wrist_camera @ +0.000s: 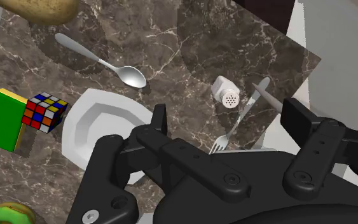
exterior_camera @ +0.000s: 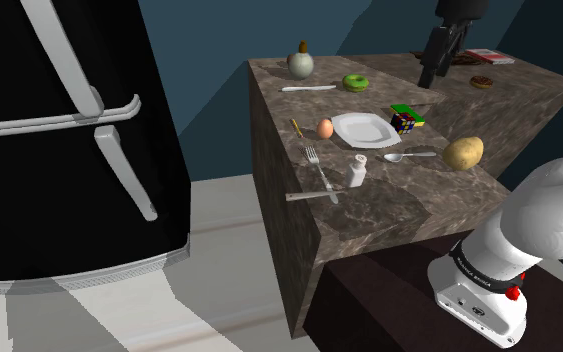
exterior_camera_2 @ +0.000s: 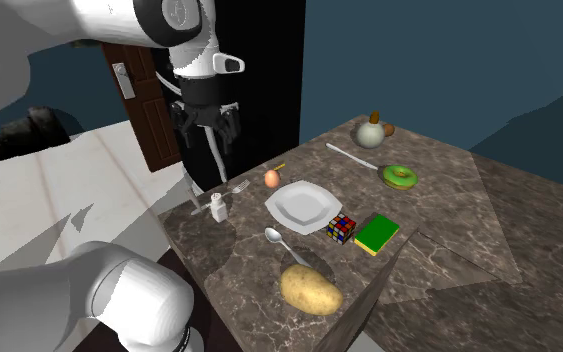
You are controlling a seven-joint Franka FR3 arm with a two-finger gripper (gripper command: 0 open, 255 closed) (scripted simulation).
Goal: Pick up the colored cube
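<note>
A small cube (wrist_camera: 44, 112) with faces of mixed coloured squares sits flat on a dark marbled counter (wrist_camera: 203, 44). It is not between the jaws: it lies out to one side of them, past the finger (wrist_camera: 159, 114) that hangs over the white plate (wrist_camera: 101, 121), with the plate's corner in between. A flat green block (wrist_camera: 2, 119) sits right against the cube's far side, away from the jaws, apparently touching it. That side is probably closed to a finger, so a grasp would likely need to close across the cube's two free faces.

The black gripper (wrist_camera: 227, 114) hangs high above the counter, its two fingers spread wide and holding nothing, which suits a hand that has not yet come down on its target. Far below the gap between the jaws, untouched, are a white shaker (wrist_camera: 226, 92) and a fork (wrist_camera: 234, 124).

Beyond the plate from the jaws lies a spoon (wrist_camera: 101, 60), and past the spoon a potato (wrist_camera: 41, 7). A green ring doughnut (wrist_camera: 6, 213) sits near the green block's other end.

To reach the cube the jaws would, by my reading, have to travel sideways over the plate and then descend
</note>
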